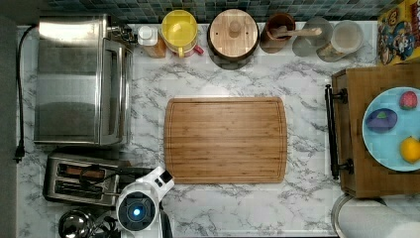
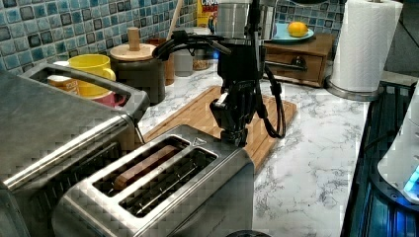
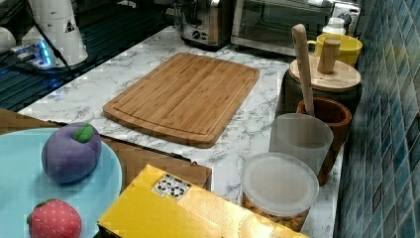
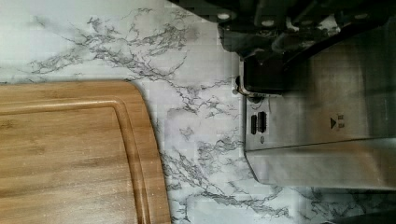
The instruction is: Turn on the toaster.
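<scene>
One small rectangular stainless-steel toaster (image 2: 163,192) at the left view's near left of the marble worktop (image 2: 316,148), beside the oven; rigid, heavy, slick. Lever end best pressed. Pincer (image 2: 234,136) above that end, nearly closed.

- toaster (image 1: 81,178) sits at the top view's lower left, right below the toaster oven (image 1: 81,79)
- gripper (image 2: 234,136) hangs over the toaster's end that faces the cutting board (image 1: 225,140)
- cutting board lies mid-counter, at the top view's right of both appliances
- mug (image 1: 179,30), lidded jar (image 1: 233,35) and wooden cup (image 1: 277,32) line up along the tiled wall behind the board
- paper towel roll (image 2: 363,47) stands at the left view's far right
</scene>
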{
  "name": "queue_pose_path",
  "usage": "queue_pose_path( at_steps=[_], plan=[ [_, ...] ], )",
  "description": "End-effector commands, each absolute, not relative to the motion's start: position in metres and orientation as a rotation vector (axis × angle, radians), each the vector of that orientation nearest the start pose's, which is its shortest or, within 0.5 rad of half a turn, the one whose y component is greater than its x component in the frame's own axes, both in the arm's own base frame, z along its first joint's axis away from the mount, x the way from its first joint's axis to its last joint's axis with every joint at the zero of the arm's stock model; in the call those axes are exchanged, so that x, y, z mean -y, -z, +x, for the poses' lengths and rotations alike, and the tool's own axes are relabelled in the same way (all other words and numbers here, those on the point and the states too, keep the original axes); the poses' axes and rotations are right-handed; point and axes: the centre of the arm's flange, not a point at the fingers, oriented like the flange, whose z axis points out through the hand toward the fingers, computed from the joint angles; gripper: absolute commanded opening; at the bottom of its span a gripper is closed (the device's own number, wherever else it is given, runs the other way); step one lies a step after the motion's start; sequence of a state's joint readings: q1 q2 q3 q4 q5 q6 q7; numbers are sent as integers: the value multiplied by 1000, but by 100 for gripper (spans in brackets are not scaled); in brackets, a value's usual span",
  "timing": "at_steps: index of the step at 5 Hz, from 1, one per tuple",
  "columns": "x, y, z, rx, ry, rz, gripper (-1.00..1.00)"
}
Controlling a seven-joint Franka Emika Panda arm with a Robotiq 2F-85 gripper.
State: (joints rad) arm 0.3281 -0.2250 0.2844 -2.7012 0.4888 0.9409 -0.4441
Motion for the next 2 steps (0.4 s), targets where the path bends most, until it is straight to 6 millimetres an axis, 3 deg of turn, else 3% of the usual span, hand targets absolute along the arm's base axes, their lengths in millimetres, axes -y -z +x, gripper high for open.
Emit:
queue_pose_path(
  at_steps=[1, 2],
  plan=[
    [-205, -222, 256, -111, -473, -3008, -100],
    [-205, -222, 256, -111, -474, -3008, -100]
  ],
)
